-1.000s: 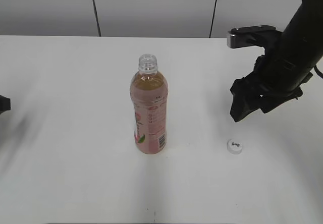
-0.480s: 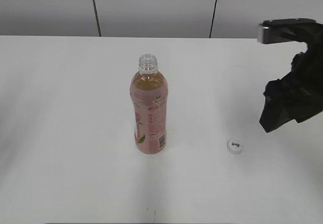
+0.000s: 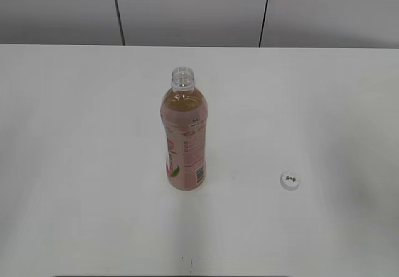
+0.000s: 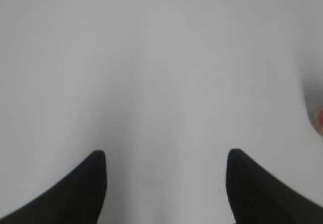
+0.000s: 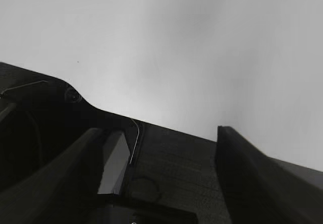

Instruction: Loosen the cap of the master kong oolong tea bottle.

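The master kong oolong tea bottle (image 3: 184, 133) stands upright at the table's middle, with amber tea, a pink label and an open neck. The cap (image 3: 289, 180) is off the bottle. It lies on the table to the bottle's right, dark mark up. Neither gripper shows in the exterior view. In the left wrist view my left gripper (image 4: 164, 156) is open and empty over bare white table, with a blurred pink patch (image 4: 319, 122) at the right edge. In the right wrist view my right gripper (image 5: 160, 130) is open and empty, above the table's edge.
The white table (image 3: 87, 133) spreads around the bottle. A grey panelled wall (image 3: 187, 9) rises behind it. The right wrist view shows a dark base structure (image 5: 166, 178) and a cable below the table edge.
My right arm has drawn back to the right and left the exterior view. The bottle and the cap have not moved.
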Robot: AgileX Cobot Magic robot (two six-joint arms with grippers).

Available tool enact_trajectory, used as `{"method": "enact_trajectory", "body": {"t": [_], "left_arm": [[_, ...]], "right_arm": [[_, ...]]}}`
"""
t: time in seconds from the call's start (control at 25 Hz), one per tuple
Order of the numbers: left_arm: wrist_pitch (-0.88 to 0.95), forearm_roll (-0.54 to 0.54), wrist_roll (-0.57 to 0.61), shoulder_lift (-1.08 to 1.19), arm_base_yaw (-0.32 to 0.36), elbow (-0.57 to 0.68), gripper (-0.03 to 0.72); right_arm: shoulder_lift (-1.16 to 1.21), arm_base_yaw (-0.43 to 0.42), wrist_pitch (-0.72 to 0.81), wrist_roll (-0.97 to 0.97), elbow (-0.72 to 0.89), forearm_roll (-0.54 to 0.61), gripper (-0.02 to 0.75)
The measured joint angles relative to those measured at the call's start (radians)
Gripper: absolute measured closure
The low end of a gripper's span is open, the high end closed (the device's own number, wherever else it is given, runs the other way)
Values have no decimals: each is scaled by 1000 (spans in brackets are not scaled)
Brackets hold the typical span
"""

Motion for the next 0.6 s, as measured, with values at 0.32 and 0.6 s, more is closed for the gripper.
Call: {"method": "enact_trajectory", "body": {"t": [0.32, 0.6], "left_arm": [[136, 19, 109, -189, -46, 4, 236], [135, 34, 184, -349, -73, 12, 236]], "right_arm": [[-392, 0, 14, 27, 153, -23, 249], [-754, 0, -60, 27, 333, -77, 256]]}}
